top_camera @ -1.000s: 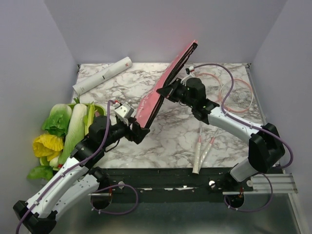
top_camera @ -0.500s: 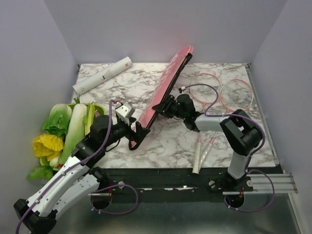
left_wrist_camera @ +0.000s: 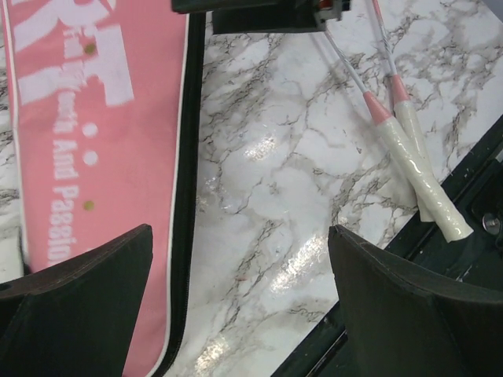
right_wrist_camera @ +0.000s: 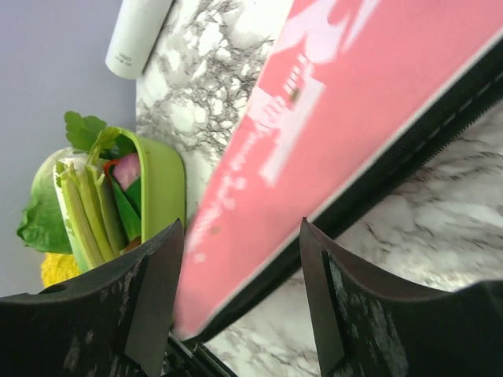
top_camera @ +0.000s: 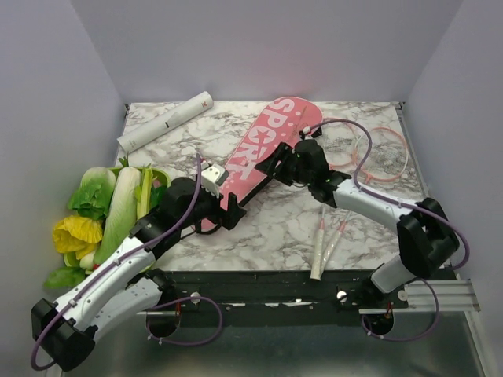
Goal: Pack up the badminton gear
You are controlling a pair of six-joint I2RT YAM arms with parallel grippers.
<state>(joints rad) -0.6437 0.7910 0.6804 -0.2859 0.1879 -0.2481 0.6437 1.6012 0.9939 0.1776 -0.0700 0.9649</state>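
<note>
Cover [top_camera: 263, 149]: pink, lettered "SPORT", lying flat and diagonal across mid-frame.
Left gripper [top_camera: 229, 214]: jaws spread wide, empty, over the cover's narrow lower-left end.
Right gripper [top_camera: 271, 163]: jaws apart, holding nothing, at the cover's right edge.
Rackets [top_camera: 326, 239]: handles by the bottom table edge, with bare marble between them and the cover.
Tube [top_camera: 165, 122]: upper left, well apart.

From above, the pink cover [top_camera: 263, 153] loses its narrow end under the left gripper [top_camera: 224, 214], and the right arm [top_camera: 369, 203] crosses the racket shafts. The right wrist camera smears the cover's lettering and its top edge cuts off the white tube [right_wrist_camera: 137, 35]. The left wrist view chops the racket shafts [left_wrist_camera: 346, 67] off.
</note>
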